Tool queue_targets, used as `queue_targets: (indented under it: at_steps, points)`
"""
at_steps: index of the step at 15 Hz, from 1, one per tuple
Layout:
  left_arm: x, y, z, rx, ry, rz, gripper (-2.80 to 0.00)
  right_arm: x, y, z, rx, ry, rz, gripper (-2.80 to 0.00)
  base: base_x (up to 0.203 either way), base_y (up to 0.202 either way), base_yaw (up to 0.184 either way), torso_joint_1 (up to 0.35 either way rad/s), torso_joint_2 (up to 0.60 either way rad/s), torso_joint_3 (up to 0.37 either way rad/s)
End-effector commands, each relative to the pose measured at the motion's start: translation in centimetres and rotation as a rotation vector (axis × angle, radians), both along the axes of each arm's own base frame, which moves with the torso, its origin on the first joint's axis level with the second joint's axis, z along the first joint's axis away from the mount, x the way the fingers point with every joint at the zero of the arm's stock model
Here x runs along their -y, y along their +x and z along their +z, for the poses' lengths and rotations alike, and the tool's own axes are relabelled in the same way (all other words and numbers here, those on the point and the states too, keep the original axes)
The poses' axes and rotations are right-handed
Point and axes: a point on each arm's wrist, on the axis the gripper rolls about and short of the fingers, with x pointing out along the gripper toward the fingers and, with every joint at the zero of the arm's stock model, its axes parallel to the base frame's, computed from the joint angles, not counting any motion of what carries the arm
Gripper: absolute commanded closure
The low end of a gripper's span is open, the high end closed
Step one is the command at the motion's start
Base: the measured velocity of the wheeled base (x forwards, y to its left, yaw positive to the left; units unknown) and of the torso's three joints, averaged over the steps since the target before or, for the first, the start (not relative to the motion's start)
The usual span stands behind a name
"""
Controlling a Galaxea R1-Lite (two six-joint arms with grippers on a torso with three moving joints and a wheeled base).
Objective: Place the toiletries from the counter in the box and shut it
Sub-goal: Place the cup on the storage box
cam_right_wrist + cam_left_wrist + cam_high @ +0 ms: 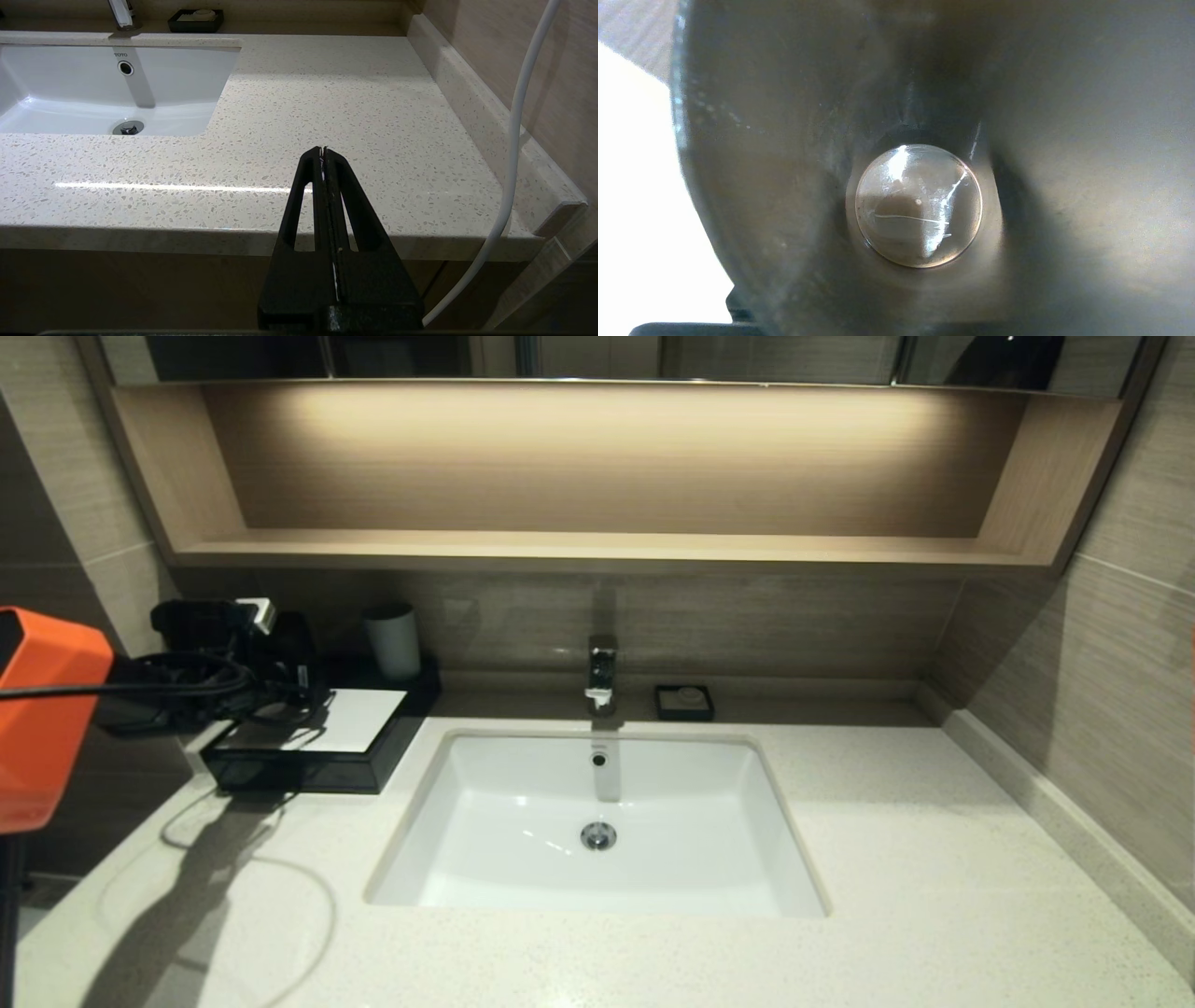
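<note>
Box, black with a white sheet on top, sat at the back left of our desk, beside the white basin. Our left pincer hung over the box's rear left part; its fingers were closed on something. Our right pincer waited off the desk's front edge, fingers pressed together and holding nothing. We saw soap in a small black dish on the desk.
</note>
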Motion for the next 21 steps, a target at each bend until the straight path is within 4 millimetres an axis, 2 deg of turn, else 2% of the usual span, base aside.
queue_targets:
  at_steps: [1,10,11,15,21]
  points:
    - [0.0,0.2,-0.3,-0.003,0.001,-0.001,0.00,0.0,0.0,0.0,0.000,0.000,0.000,0.00,0.000,0.000,0.000,0.000,0.00,0.000]
    - [-0.1,0.6,-0.9,-0.011,0.004,-0.003,0.00,0.0,0.0,0.0,0.000,0.000,0.000,0.00,0.000,0.000,0.000,0.000,0.00,0.000]
    - [-0.1,0.6,-0.9,-0.011,0.004,-0.002,-2.80,0.0,0.0,0.0,0.000,0.000,0.002,0.00,0.000,0.000,0.000,0.000,0.00,0.000]
    - [-0.1,0.5,-0.7,-0.006,0.002,-0.001,-2.80,0.0,0.0,0.0,0.000,0.000,0.000,0.00,0.000,0.000,0.000,0.000,0.00,0.000]
    - [-0.1,-0.3,0.7,0.007,0.010,0.017,-2.80,0.0,0.0,0.0,0.002,0.000,0.000,0.00,0.000,0.000,0.000,0.000,0.00,0.000]
